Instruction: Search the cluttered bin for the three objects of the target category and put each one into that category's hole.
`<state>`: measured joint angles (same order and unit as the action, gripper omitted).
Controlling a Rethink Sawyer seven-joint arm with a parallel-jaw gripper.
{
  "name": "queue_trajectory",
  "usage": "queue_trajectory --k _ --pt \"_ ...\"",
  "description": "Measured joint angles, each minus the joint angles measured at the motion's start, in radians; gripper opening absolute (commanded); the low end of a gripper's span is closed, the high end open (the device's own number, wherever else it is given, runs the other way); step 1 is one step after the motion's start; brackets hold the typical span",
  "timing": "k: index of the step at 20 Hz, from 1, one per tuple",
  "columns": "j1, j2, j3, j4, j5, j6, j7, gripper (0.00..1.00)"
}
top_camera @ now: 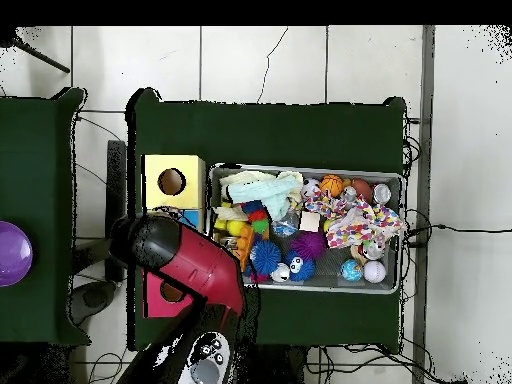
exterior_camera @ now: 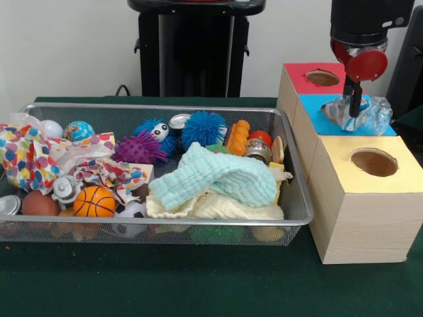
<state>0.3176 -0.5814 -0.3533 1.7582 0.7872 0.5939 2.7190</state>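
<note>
My gripper [exterior_camera: 355, 112] hangs over the blue box [exterior_camera: 316, 127], the middle one of three wooden boxes. Its fingers look pressed together on a crumpled piece of clear plastic [exterior_camera: 372, 116] that rests over the blue box's hole. The red box [exterior_camera: 299, 74] stands behind it and the yellow box [exterior_camera: 353, 205] in front, each with an uncovered round hole. In the overhead view my red arm [top_camera: 190, 262] hides the gripper and most of the blue box [top_camera: 191, 215].
The wire bin [exterior_camera: 294, 191] holds a mint cloth [exterior_camera: 218, 177], a dotted wrapper [exterior_camera: 26, 155], spiky balls [exterior_camera: 203, 127], a small basketball [exterior_camera: 94, 201], cans and other toys. A purple bowl [top_camera: 12, 253] sits on a side table.
</note>
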Motion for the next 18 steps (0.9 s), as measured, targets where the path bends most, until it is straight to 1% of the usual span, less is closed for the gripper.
queue_trajectory --k 8,18 --pt "0.010 0.000 -0.005 0.003 0.000 0.000 0.000 0.00" --pt "0.046 0.006 -0.009 0.015 0.000 0.000 0.000 0.00"
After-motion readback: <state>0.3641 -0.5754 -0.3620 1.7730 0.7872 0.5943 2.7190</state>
